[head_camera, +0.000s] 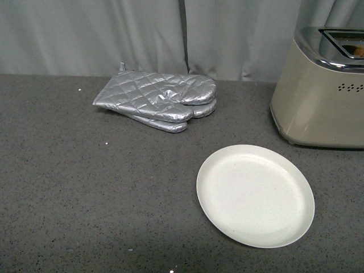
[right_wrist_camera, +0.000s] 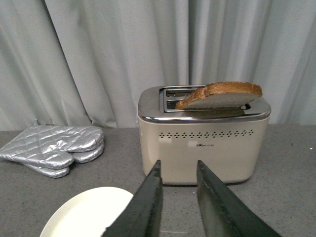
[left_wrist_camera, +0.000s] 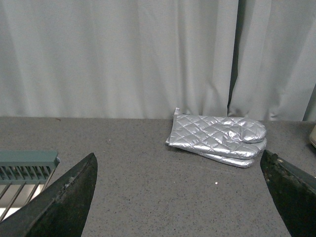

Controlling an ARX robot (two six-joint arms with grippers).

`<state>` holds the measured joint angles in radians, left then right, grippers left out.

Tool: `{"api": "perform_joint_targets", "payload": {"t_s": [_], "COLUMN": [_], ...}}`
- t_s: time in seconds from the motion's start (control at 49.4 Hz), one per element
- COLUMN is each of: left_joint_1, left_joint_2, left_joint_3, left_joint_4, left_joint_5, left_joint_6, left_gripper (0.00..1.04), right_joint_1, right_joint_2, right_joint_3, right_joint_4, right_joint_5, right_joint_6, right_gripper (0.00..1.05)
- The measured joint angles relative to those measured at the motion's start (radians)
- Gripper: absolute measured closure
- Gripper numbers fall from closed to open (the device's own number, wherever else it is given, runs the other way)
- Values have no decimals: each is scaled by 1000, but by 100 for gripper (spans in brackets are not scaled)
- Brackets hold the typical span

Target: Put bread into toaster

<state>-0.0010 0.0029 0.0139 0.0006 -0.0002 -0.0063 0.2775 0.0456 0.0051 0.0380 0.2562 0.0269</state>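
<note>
The beige toaster stands on the dark counter, and its chrome top has open slots. The bread rests tilted on that top, one end low at a slot and the other end raised; how deep it sits in the slot I cannot tell. My right gripper is nearly closed, its jaws a small gap apart and empty, a short way in front of the toaster's side and below the bread. My left gripper is wide open over bare counter and holds nothing. In the front view the toaster sits at the far right; neither arm shows there.
An empty white plate lies on the counter near the toaster, also in the right wrist view as the plate. Silver quilted oven mitts lie stacked at the back by the grey curtain. A grey-green rack shows beside the left gripper.
</note>
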Motion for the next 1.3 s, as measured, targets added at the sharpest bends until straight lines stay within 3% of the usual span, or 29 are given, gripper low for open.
{"api": "perform_joint_targets", "payload": {"t_s": [0.121,0.202,0.263,0.364,0.425,0.587,0.628,0.83,1.073,1.296], "left_joint_1": [0,0,0,0,0,0,0,0,0,0], "left_joint_2": [0,0,0,0,0,0,0,0,0,0], "left_joint_3": [0,0,0,0,0,0,0,0,0,0], "left_joint_4": [0,0,0,0,0,0,0,0,0,0], "left_joint_5": [0,0,0,0,0,-1,0,0,0,0], "left_joint_6": [0,0,0,0,0,0,0,0,0,0], "left_gripper": [7,7,7,7,7,7,7,7,7,7], "right_joint_1": [-50,-41,34,282,328,338,332,190,-23,-133], "right_joint_2": [-15,-13,18,176,206,209,202,85,-7,-31], "right_joint_3": [0,0,0,0,-1,-1,-1,-1,-1,-1], "right_joint_4": [-8,-6,37,221,224,225,218,85,-3,-27], "right_joint_5": [-31,-13,90,348,348,360,348,189,-16,-122], "right_joint_6": [-12,-18,-20,-21,-24,-23,-23,-24,-24,-25], "right_gripper": [104,104,104,104,96,73,75,104,104,104]}}
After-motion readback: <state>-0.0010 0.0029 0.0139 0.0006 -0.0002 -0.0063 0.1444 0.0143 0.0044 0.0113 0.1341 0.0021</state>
